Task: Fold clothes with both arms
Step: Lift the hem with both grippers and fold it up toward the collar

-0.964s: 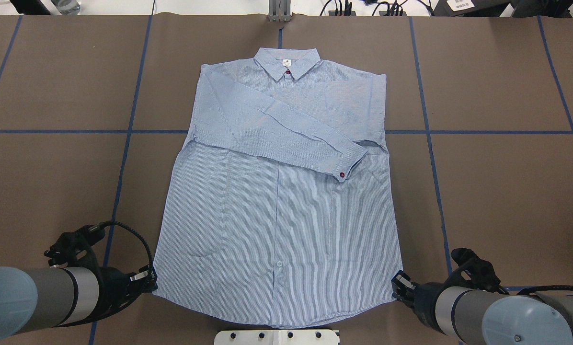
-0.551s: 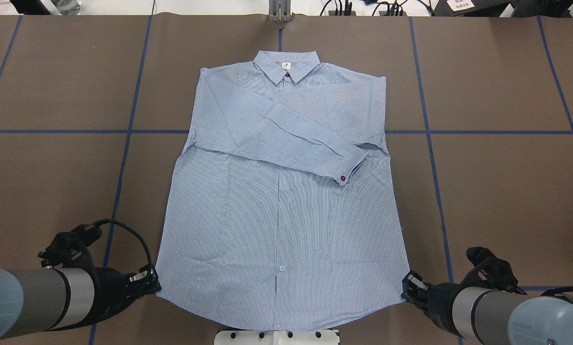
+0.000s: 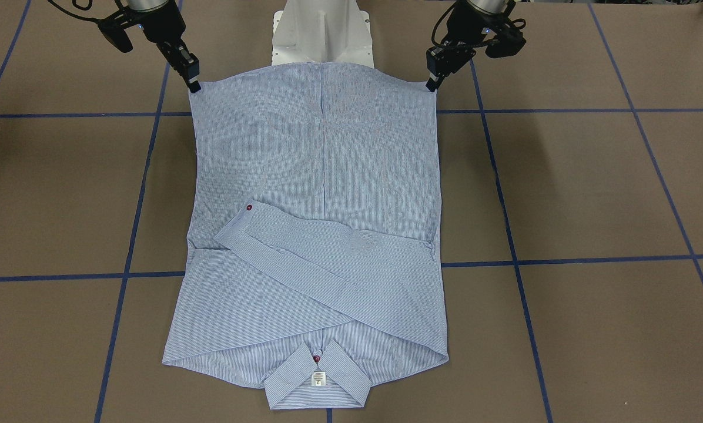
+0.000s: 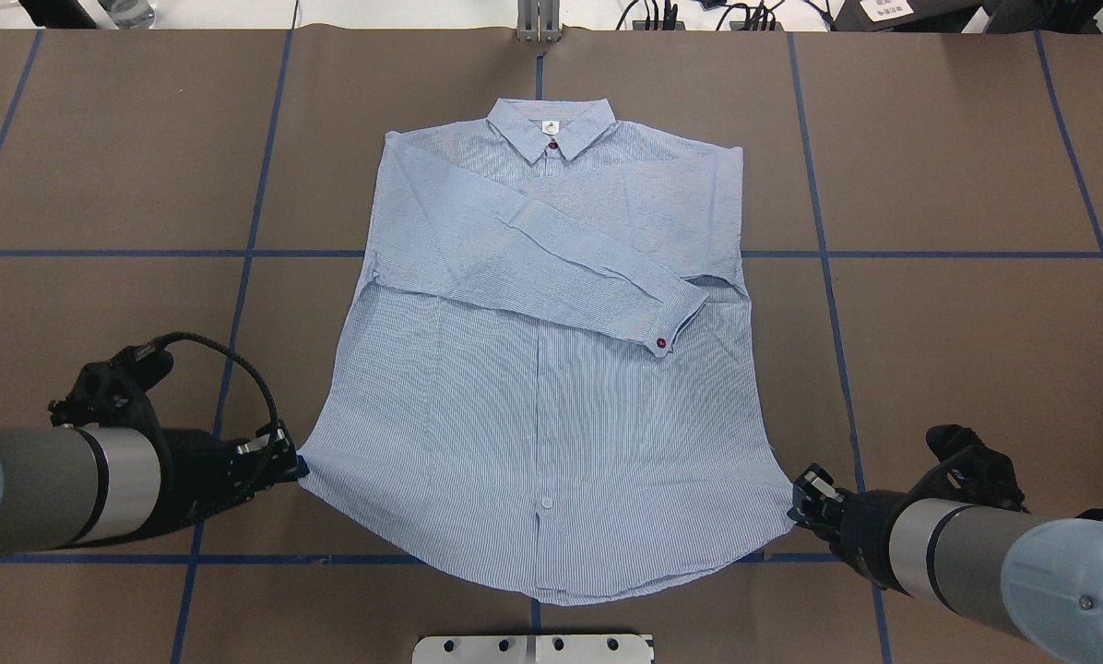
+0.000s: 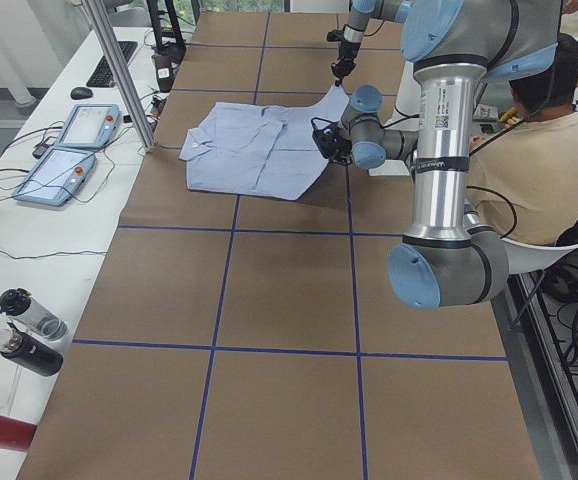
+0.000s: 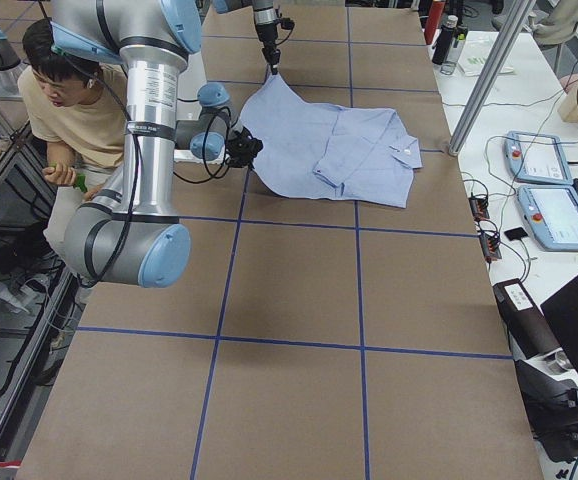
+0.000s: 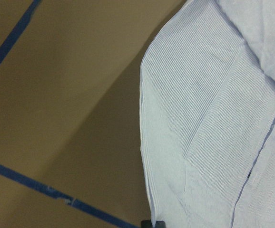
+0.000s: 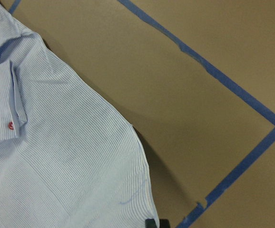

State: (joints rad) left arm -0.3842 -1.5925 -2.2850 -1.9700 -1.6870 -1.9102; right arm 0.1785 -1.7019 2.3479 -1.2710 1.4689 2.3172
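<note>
Clearly the bottom-to-top fold is the step in hand. The striped shirt [image 4: 542,397] lies placket-up in the middle of the surface [image 4: 976,350], with its collar [image 4: 551,124] at the end far from the robot and one sleeve [image 4: 551,249] crossed over the chest. The left tool [image 4: 295,464] is clamped on the hem corner on its side. The right tool [image 4: 796,503] is clamped on the opposite corner, so the hem [image 4: 551,590] hangs between them in a shallow curve.

Next, I judge, both arms must carry the corners forward toward the collar, level and at equal pace. The cloth needs enough tension across that the hem neither sags nor skews before it is laid near the shoulders.

From overhead the hem looks merely flared. The two side views show what that view cannot: the near end is raised off the surface, and the cloth slopes down to the collar end, which rests flat. The wrist views add a dark shadow under each shirt edge, which agrees with the lift, though almost nothing of the fingers shows there. The front-facing view shows the fingertips meeting on each corner.
</note>
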